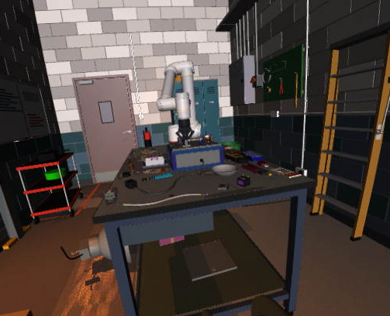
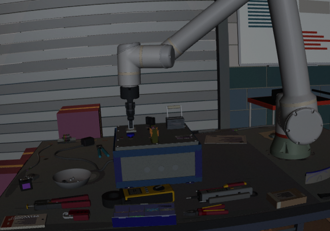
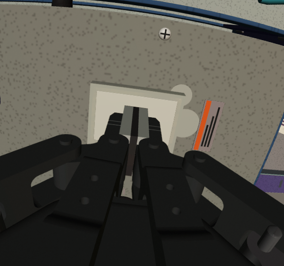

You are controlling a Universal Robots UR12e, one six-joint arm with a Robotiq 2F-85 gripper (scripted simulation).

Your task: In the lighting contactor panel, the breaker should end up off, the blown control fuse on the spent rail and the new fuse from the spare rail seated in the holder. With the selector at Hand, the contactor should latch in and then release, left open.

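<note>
A blue round control [image 2: 130, 134] on the panel top is mostly hidden under my fingers. In the wrist camera, a pale square plate [image 3: 135, 114] lies on the speckled panel face right below my fingertips. The contactor panel [image 2: 157, 155] is a blue-framed box at mid-table. An orange and green part [image 2: 153, 134] stands upright on its top, right of me. A black block [image 2: 150, 120] and a grey handled unit [image 2: 174, 119] sit at its far edge. An orange-striped label [image 3: 209, 126] lies right of the plate. My gripper [image 3: 135, 114] [image 2: 130, 128] [image 1: 185, 141] points straight down over the panel's left part, closed and empty.
The robot base [image 2: 293, 130] stands at the table's right. A bowl [image 2: 72, 177], cable [image 2: 69, 155], yellow meter [image 2: 146, 192], tape roll [image 2: 112, 198], blue case [image 2: 144, 214] and hand tools [image 2: 61, 203] lie around the panel. A ladder [image 1: 356, 131] leans on the wall.
</note>
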